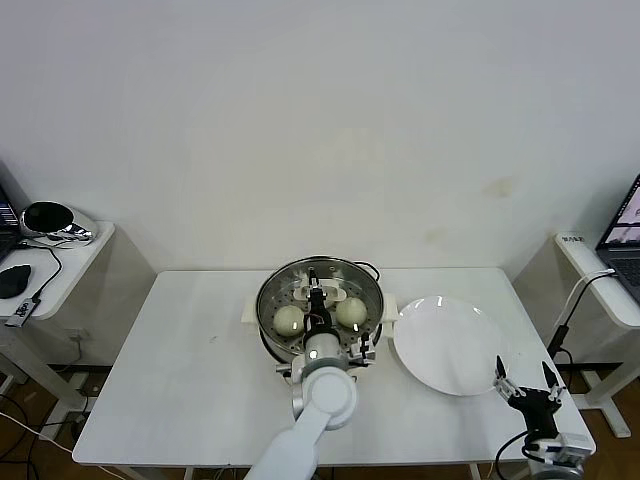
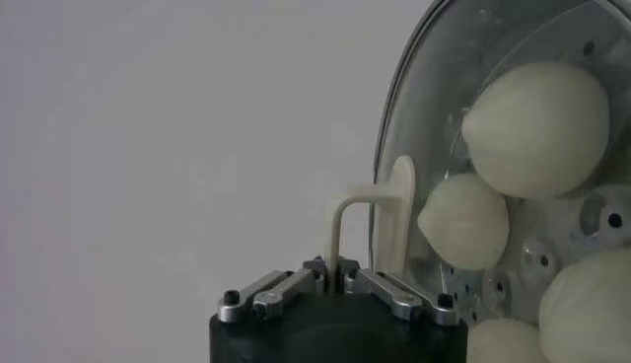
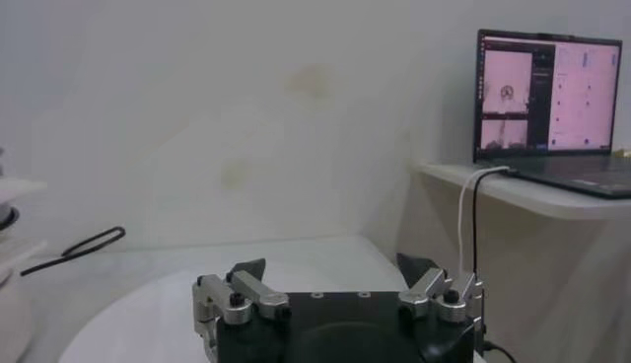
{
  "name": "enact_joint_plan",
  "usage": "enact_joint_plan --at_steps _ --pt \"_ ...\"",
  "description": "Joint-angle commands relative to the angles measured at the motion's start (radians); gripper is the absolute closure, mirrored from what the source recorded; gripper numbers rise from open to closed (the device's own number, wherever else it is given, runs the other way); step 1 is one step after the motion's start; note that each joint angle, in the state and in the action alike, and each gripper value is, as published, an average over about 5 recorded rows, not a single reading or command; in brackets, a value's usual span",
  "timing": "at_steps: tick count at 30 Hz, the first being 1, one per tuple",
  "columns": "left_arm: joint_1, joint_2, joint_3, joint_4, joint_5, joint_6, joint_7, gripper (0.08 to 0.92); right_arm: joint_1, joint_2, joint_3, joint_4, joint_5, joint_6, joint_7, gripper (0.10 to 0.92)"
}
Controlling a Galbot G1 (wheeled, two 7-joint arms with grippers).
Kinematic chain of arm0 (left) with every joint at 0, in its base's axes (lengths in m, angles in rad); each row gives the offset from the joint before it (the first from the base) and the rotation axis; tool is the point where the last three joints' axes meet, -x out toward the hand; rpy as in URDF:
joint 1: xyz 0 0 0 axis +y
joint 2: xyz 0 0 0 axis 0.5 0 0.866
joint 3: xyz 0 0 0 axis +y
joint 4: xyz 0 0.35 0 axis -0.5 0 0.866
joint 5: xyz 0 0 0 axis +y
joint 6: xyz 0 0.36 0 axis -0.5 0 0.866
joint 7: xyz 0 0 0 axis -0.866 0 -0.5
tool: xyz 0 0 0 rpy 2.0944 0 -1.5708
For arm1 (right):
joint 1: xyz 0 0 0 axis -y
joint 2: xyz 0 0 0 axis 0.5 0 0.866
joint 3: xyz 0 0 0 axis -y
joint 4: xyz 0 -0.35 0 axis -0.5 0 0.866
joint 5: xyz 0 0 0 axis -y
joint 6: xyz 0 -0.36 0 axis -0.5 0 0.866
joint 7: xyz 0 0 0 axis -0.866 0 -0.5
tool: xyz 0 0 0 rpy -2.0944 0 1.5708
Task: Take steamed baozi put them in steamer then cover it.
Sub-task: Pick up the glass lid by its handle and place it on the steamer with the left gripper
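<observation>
With the baozi (image 1: 288, 319) already seated in the steamer (image 1: 268, 300) and the glass lid (image 2: 434, 118) pinched by its handle in the left gripper (image 1: 318, 300), a crooked release could leave it tilted off the rim, while the right gripper (image 1: 528, 385) is held spread beside the plate (image 1: 445, 350)

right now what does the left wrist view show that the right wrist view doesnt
Only the left wrist view: the left tool shut on the cream handle of the glass lid, with the steamed baozi seen through the glass over the steamer tray.

Only the right wrist view: the right tool open over the empty white plate, and a laptop on a side shelf.

Both share the plain white wall.
</observation>
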Motion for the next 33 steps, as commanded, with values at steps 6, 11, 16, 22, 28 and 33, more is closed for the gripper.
enact_joint_plan --at_steps 6,11,16,22,28,33 --pt "0.015 0.022 0.012 -0.012 -0.008 0.036 0.006 0.859 -0.001 -0.004 0.005 0.0 0.0 0.001 -0.006 0.203" --pt "0.022 0.033 0.018 -0.068 -0.013 0.025 0.024 0.801 -0.001 -0.002 0.003 0.0 -0.001 0.001 -0.008 0.203" --pt "0.036 0.048 0.03 -0.154 -0.019 0.029 0.042 0.664 0.0 0.001 0.0 -0.002 -0.005 0.002 -0.009 0.203" --pt "0.083 0.062 0.047 -0.26 -0.041 0.029 0.062 0.49 0.004 0.001 0.002 -0.007 -0.007 -0.001 -0.01 0.203" --pt "0.13 0.082 0.04 -0.356 -0.089 0.019 0.057 0.317 0.004 0.0 0.002 -0.008 -0.011 -0.001 -0.015 0.203" --pt "0.198 0.127 -0.039 -0.508 -0.21 -0.003 0.039 0.196 -0.009 -0.015 -0.005 -0.001 -0.018 -0.021 -0.018 0.203"
